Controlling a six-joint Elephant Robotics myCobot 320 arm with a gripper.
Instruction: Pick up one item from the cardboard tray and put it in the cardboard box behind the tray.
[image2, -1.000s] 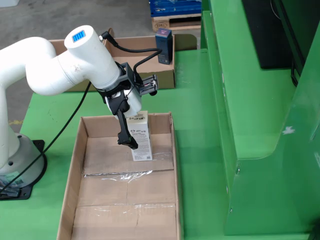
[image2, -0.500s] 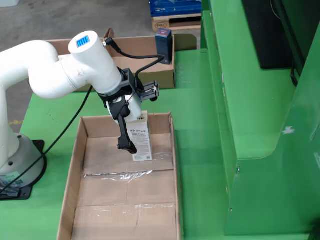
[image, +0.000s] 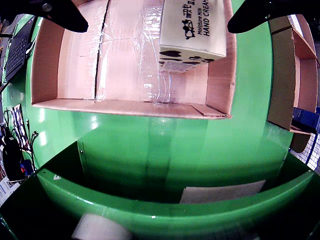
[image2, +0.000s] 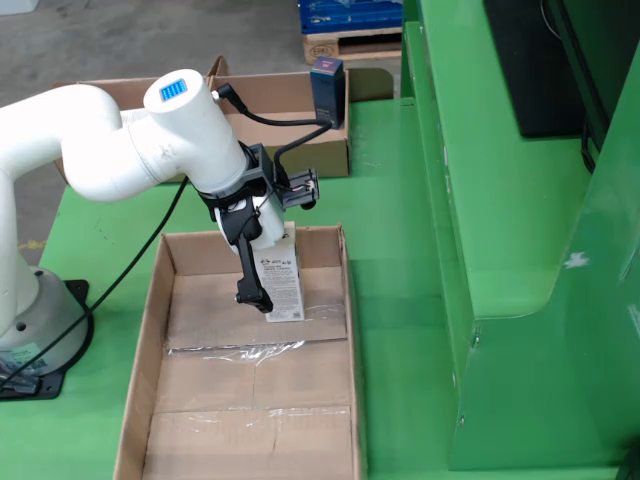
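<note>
White and upright, a hand-cream carton stands at the far end of the cardboard tray, the gripper straddling it with jaws spread, not yet touching. Light, stiff but crushable, it probably wants a gentle squeeze across its flat sides; its panel reads "Moisture Milk HAND CREAM".

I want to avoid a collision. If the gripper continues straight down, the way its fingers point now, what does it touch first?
Probably the hand cream box, which stands upright between the open fingers of the gripper. Beside it, the fingertips would meet the tray floor. How far apart they are is unclear.
</note>
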